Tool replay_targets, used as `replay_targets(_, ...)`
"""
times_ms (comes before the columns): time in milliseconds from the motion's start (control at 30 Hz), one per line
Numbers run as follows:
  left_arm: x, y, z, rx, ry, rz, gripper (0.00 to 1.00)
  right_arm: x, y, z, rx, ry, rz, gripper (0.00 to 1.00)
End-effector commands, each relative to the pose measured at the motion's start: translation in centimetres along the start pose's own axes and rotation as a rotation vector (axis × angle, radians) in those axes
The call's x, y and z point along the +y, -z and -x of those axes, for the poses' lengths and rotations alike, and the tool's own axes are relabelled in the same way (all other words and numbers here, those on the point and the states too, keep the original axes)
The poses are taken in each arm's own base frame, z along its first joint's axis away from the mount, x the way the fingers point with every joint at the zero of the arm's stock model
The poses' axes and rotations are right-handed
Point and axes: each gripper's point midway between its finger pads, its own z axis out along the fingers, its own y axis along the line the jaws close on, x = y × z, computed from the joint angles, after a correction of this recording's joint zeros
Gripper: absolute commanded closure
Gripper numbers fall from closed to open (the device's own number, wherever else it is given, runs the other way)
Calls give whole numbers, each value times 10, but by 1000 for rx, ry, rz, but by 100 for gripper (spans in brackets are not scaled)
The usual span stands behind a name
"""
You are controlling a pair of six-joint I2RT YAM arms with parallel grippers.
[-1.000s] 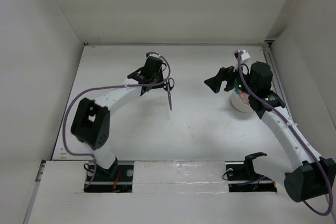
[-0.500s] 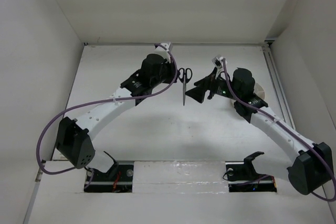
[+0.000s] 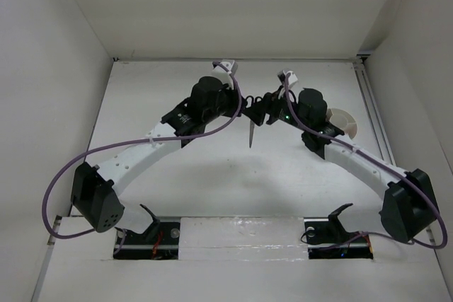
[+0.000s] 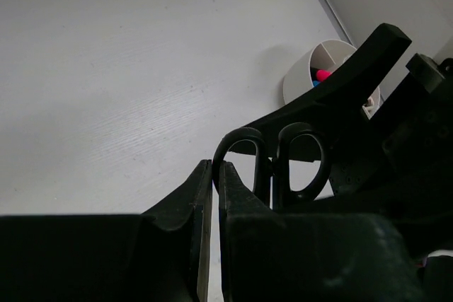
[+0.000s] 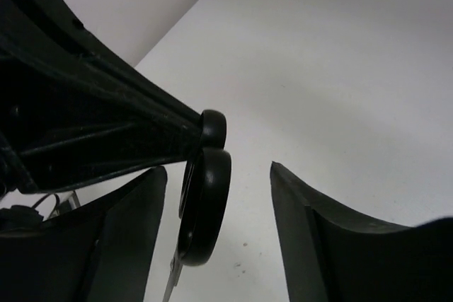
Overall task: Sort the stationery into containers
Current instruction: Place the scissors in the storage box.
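Black-handled scissors point(image 3: 250, 132) hang blade down above the middle of the table. My left gripper point(image 4: 214, 173) is shut on one handle loop of the scissors point(image 4: 272, 167). My right gripper point(image 5: 217, 169) is open, its fingers on either side of the scissors' handles point(image 5: 205, 203); the left finger is close to them and a wide gap remains on the right. In the top view the two grippers meet, left gripper point(image 3: 241, 107) and right gripper point(image 3: 260, 109). The round white tub point(image 3: 345, 119) with dividers stands to the right, partly hidden by the right arm.
In the left wrist view the tub point(image 4: 301, 76) holds a pink cap point(image 4: 323, 74) and something blue beside it. White walls enclose the table on three sides. A rail runs along the table's right edge point(image 3: 368, 104).
The left arm has carried the scissors rightward to the table's middle. The right arm has swung left from the tub, its fingers now straddle the handles, and its jaws have narrowed.
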Motion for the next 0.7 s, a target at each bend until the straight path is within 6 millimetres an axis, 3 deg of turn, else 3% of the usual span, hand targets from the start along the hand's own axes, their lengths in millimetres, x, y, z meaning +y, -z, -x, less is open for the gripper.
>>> replay_targets(0, -9, 11, 20, -64, -20, -38, 100, 19, -6, 50, -145, 72, 41, 36)
replay_targets(100, -8, 8, 17, -55, -20, -34, 100, 19, -8, 53, -154, 77, 45, 71)
replay_targets(167, -8, 8, 17, -55, -20, -34, 100, 20, -11, 53, -148, 77, 54, 100)
replay_targets(233, -1, 4, 11, -31, -21, 3, 100, 22, -11, 53, -139, 87, 59, 100)
replay_targets(267, 0, 6, 16, -42, -20, 16, 83, 17, -10, 55, -144, 99, 49, 100)
replay_targets(300, 3, 7, 25, -65, -19, 47, 23, 15, -10, 52, -133, 112, 42, 100)
replay_targets(333, 5, 9, 28, -69, 9, 72, 0, 7, -8, 53, -132, 122, 23, 100)
replay_targets(400, 15, 14, 26, -51, 32, 137, 0, -19, 6, 62, -164, 136, -56, 100)
replay_targets(467, 25, 28, 41, -94, 77, 223, 0, -34, 19, 73, -197, 215, -73, 100)
replay_targets(500, 33, 36, 33, -63, 128, 279, 0, -52, 30, 82, -216, 245, -109, 100)
replay_targets(533, 37, 43, 33, -59, 147, 309, 0, -57, 40, 86, -224, 302, -120, 100)
replay_targets(600, 34, 62, 38, -68, 161, 305, 0, -78, 63, 102, -275, 372, -182, 100)
replay_targets(667, 31, 80, 24, -39, 154, 257, 0, -91, 85, 110, -334, 435, -236, 100)
